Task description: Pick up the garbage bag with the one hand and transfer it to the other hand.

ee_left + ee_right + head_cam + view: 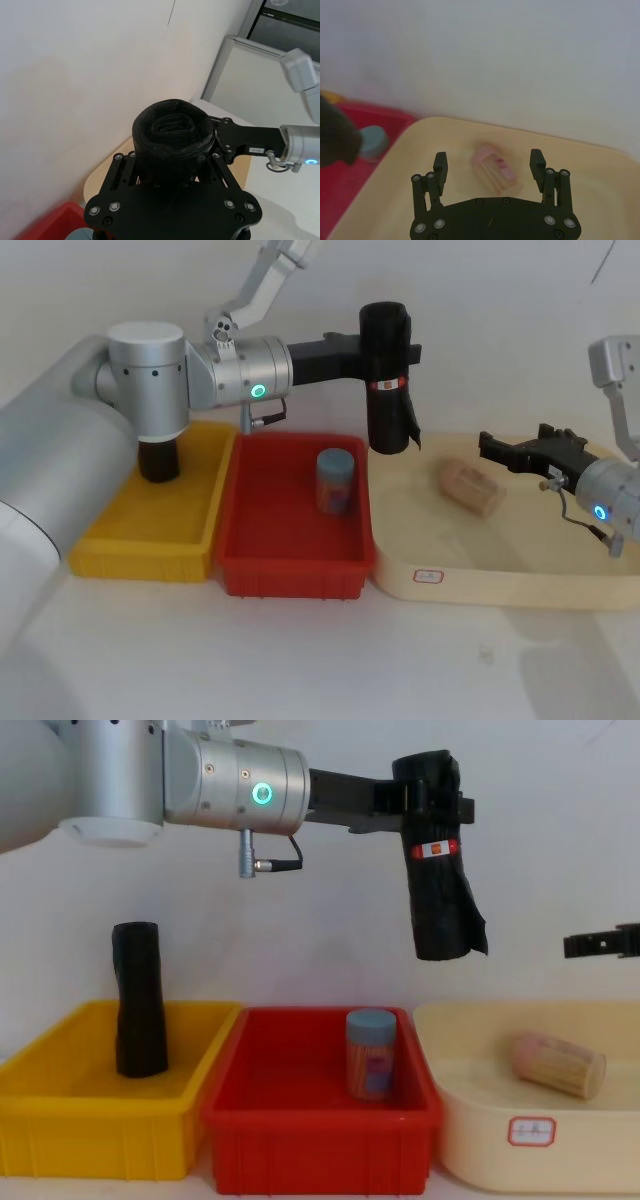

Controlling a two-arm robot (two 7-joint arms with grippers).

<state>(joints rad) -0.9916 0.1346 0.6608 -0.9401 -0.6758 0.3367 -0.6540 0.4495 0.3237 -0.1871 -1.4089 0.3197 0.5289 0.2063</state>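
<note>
Left gripper (400, 350) pinches garbage bag (388, 410) near top. Bag hangs clear above red bin (290, 575) and cream tray (480, 590) edge. Right gripper (497, 450) at bag's 4 o'clock, fingers spread, well apart from bag, open gap between.

Before you, three containers sit side by side. The left bin (140, 562) lies at 9 o'clock, a plain roll (158, 458) standing in it. The middle bin (290, 582) holds an upright canister (335, 482). The tray (500, 587) lies at 3 o'clock, a cylinder (472, 487) on its side in it. The garbage bag (388, 415) hangs in the left gripper (392, 352), above the canister at its 1 o'clock. The right gripper (490, 450) hovers over the tray's 3 o'clock side.
</note>
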